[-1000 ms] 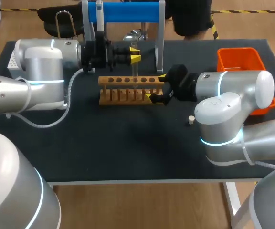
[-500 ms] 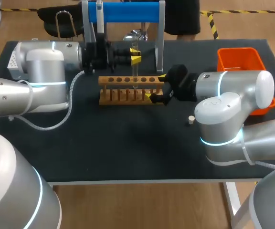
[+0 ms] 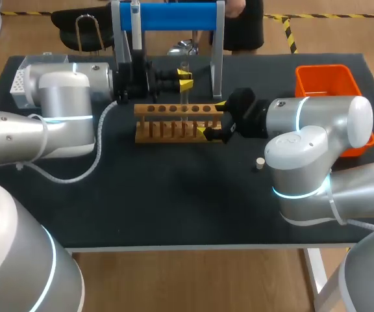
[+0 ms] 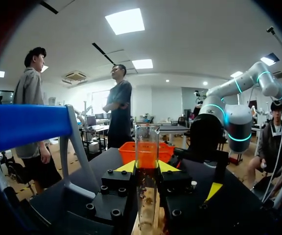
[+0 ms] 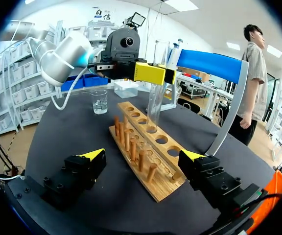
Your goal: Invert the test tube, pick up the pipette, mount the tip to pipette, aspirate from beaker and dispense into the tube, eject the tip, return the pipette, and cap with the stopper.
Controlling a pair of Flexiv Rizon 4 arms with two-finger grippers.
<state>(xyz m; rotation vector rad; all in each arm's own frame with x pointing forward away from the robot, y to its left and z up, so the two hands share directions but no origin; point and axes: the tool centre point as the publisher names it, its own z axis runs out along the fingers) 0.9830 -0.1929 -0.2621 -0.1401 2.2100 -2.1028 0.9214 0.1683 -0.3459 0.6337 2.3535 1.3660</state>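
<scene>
The left fingers (image 4: 126,167) clamp the upright test tube (image 4: 147,161), whose lower end is at a hole in the wooden rack (image 3: 174,121) on the worktop (image 3: 174,195). The right fingers (image 5: 94,156) stand wide on either side of the rack's end, without touching it.

Black table top (image 3: 174,201), pale front edge across the lower frame. Wooden rack (image 3: 174,123) stands upper centre, long side running left-right. Blue-barred stand (image 3: 167,16) on grey uprights sits just behind it, top centre. Orange bin (image 3: 323,68) upper right. White perforated box (image 3: 19,79) upper left. Small cream stopper (image 3: 260,163) right of centre, apart from the rack. Right wrist view: glass beaker (image 5: 99,101) upright past the rack's far end.
</scene>
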